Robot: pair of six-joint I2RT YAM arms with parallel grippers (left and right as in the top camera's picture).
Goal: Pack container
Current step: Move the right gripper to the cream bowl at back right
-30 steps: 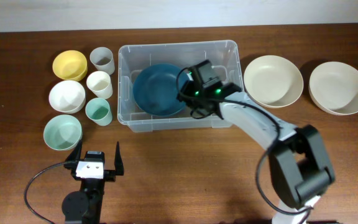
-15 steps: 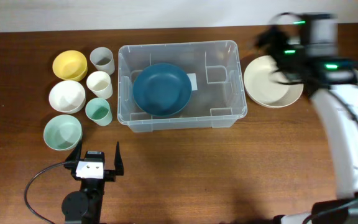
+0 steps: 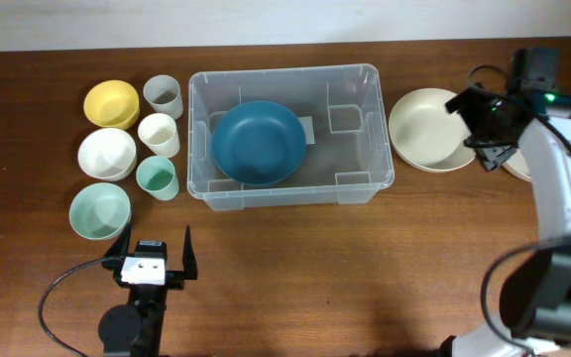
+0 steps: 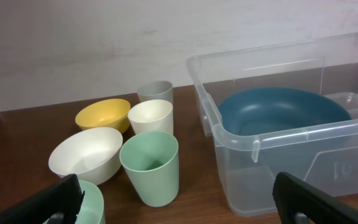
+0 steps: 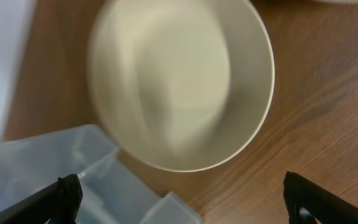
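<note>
Right claw (image 3: 479, 124) is out of the container (image 3: 284, 71) now; a second ago it was down inside, over the blue bowl (image 3: 258, 142). The bowl lies alone in the left half of the tub, so I count the first item as packed. The claw hangs over the right edge of the nearer cream bowl (image 3: 434, 129), fingers spread wide and nothing between them. I read this as the approach for the next pick.

Container sits at the middle of the table's (image 3: 365, 268) far side. Its right half is free.

Left claw (image 3: 155, 241) is parked at the near edge, also spread and empty.

Still outside:
- a second cream bowl (image 3: 515, 169), mostly hidden under the right arm
- to the left of the tub, yellow bowl (image 3: 111, 103), white bowl (image 3: 106, 154), mint bowl (image 3: 99, 210)
- grey cup (image 3: 164, 95), white cup (image 3: 159, 135), green cup (image 3: 156, 178)

Obstacles: the tub's right wall stands just beside the cream bowl, and the wrist picture is blurred, so I cannot judge height over the rim.
</note>
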